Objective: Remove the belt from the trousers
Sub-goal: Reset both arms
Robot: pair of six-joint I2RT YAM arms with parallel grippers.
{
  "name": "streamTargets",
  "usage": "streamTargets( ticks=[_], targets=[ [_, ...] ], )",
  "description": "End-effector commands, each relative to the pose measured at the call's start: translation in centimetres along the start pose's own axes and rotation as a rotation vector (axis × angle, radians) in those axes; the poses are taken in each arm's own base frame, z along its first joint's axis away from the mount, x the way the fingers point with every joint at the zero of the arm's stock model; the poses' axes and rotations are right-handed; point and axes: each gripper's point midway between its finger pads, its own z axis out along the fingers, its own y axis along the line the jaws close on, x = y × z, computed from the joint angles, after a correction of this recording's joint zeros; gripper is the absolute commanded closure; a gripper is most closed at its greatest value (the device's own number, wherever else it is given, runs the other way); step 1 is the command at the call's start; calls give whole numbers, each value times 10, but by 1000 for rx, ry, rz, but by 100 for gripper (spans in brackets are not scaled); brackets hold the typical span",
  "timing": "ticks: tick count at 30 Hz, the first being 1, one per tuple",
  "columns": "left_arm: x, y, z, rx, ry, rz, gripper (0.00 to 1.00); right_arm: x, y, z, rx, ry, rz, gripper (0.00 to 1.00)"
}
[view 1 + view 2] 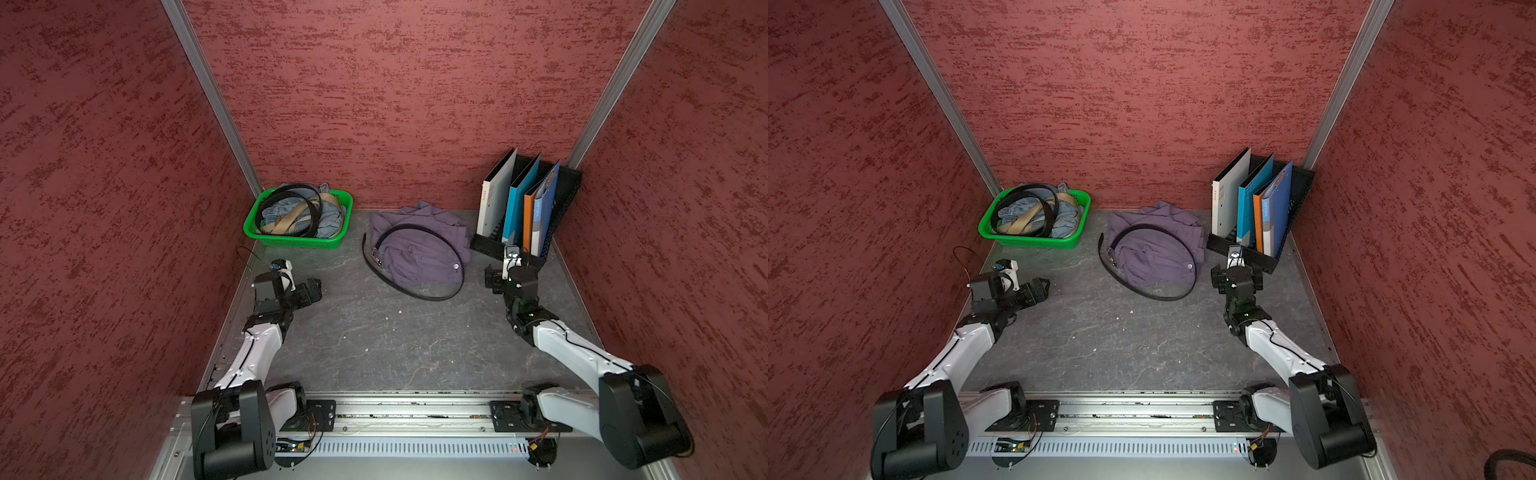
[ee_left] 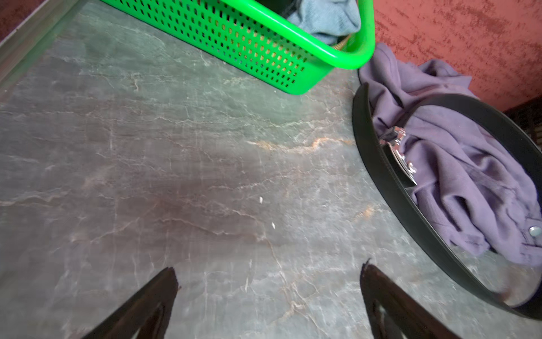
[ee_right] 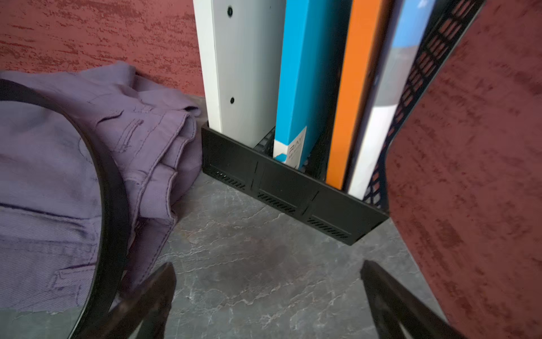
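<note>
The purple trousers (image 1: 419, 257) (image 1: 1154, 259) lie crumpled at the back middle of the table. The black belt (image 1: 415, 294) (image 1: 1158, 297) forms a loose loop over and around them, its silver buckle (image 2: 400, 152) on the left side. In the left wrist view the belt (image 2: 379, 173) curves round the trousers (image 2: 457, 176). My left gripper (image 2: 269, 268) (image 1: 313, 289) is open over bare table, left of the belt and apart from it. My right gripper (image 3: 268, 264) (image 1: 1235, 274) is open and empty over bare table. It is between the trousers (image 3: 44, 176) with the belt (image 3: 114, 190) and the file rack.
A green basket (image 1: 299, 241) at the back left holds a blue denim garment, a wider black belt and a tan belt. A black file rack (image 1: 494, 248) with several upright folders stands at the back right, close to my right gripper. Red walls enclose the table.
</note>
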Motion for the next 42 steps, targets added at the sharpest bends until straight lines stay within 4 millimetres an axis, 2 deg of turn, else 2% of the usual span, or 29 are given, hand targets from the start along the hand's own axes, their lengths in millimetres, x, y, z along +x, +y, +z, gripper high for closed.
streamTargets(
  ticks=[1,3,6,7,9,11,12,13,14,15,16,17,20,21,23,25,42],
  targets=[
    [-45,-18,7,108,-201,117,0,-9,10,16,-56,-76,87,1],
    [-40,-15,19,114,-175,124,0,-2,14,23,-69,-88,60,1],
    [-58,-17,16,112,-329,142,0,-8,6,25,-53,-158,41,1],
    [-60,-15,19,82,-357,168,0,-4,-2,29,-32,-152,78,1],
    [-62,-13,25,82,-400,182,0,5,-6,35,-41,-161,102,1],
    [-58,-19,29,106,-396,216,0,8,-6,36,-57,-134,115,1],
    [-49,-24,32,87,-393,261,0,8,-8,36,-54,-143,124,1],
    [-38,-29,37,57,-422,307,0,10,-9,37,-59,-138,136,1],
    [-39,-37,36,69,-484,347,0,15,-10,37,-68,-134,148,1],
    [-39,-39,33,66,-462,350,0,24,-9,40,-75,-150,142,1],
    [-35,-35,39,54,-421,345,0,17,-11,38,-68,-182,148,1],
    [-41,-39,42,79,-443,348,0,21,-8,40,-85,-124,147,1],
    [-46,-26,46,35,-408,289,0,20,-9,40,-76,-141,145,1],
    [-42,-26,49,40,-377,295,0,19,-7,39,-86,-156,141,1],
    [-39,-39,52,101,-345,342,0,19,-7,39,-89,-148,140,1],
    [-40,-42,51,109,-363,351,0,18,-7,39,-91,-150,141,1],
    [-39,-40,52,91,-357,343,0,19,-8,40,-86,-147,142,1]
  ],
)
